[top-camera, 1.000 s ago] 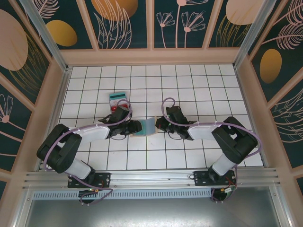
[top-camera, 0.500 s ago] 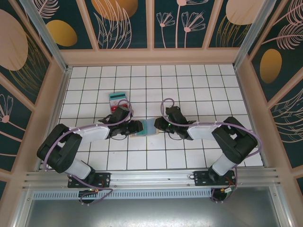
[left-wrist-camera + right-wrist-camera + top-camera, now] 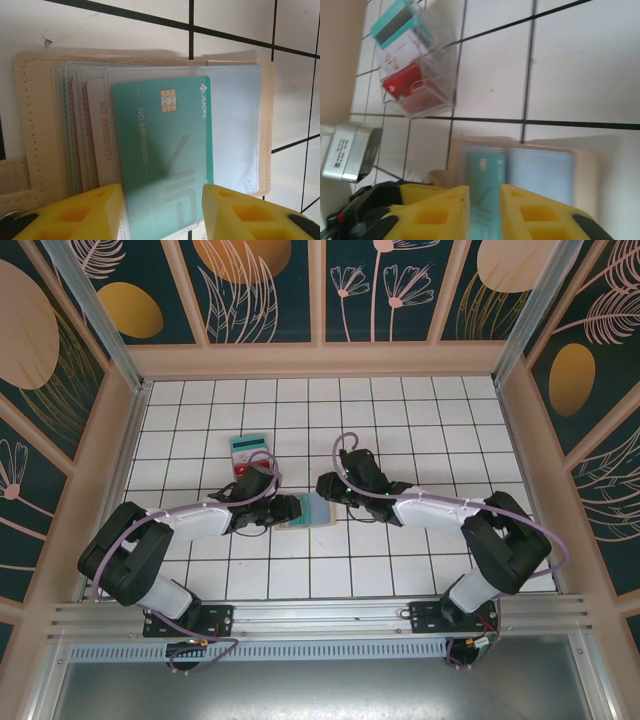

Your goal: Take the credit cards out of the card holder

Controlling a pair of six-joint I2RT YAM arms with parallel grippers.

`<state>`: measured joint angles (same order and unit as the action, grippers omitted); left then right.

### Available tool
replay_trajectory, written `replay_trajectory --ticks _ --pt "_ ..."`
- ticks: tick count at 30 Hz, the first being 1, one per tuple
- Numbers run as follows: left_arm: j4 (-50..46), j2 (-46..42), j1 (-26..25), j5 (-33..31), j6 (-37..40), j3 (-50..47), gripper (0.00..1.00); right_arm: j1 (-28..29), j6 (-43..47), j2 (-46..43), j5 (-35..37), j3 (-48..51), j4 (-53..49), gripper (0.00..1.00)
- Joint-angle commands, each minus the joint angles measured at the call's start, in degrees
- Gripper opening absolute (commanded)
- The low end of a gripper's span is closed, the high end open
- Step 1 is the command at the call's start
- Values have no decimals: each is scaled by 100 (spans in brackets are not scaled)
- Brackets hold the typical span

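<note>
Card holder (image 3: 308, 511): it lay open and flat on the white tiled table (image 3: 400, 410), near the middle, between the two grippers. It had a tan cover with clear sleeves fanned inside.
Teal card (image 3: 165, 145): it sat in the front sleeve, chip side up. Its near end reached down between the left gripper's yellow fingers.
Pale card (image 3: 98, 150): it was tucked behind the teal one, with only a strip and a red number showing.
Left gripper (image 3: 283, 510): it was at the holder's left edge. Its jaws stood apart, one at each side of the teal card's end. From where I stood I could not tell whether they squeezed anything.
Right gripper (image 3: 325, 488): it came in over the holder from the right. Its fingers were drawn close with a narrow slot between them, and teal showed through the slot. I could not tell whether they pinched the card.
Clear box (image 3: 250, 453): it stood on the tiles beyond the left gripper, apart from the holder. It held cards, a red card (image 3: 407, 87) among them.
</note>
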<state>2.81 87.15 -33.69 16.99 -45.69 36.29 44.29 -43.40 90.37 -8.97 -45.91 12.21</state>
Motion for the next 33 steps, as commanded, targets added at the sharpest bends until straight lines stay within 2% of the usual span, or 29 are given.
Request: replay_trajectory --ticks 1,7,13,29,33 --pt "-171 -66 4 -129 21 -127 47 55 -121 413 -640 -69 353 21" --pt "-200 -93 7 -139 15 -140 47 35 -423 919 -1185 -18 765 18" --pt "-202 -111 8 -142 16 -158 47 -8 -563 1185 -1394 22 928 14" --pt "-193 -93 5 -126 -1 -166 47 -35 -576 1425 -1543 79 961 11" --pt "-187 -83 4 -117 7 -158 47 -33 -582 1460 -1558 65 947 12"
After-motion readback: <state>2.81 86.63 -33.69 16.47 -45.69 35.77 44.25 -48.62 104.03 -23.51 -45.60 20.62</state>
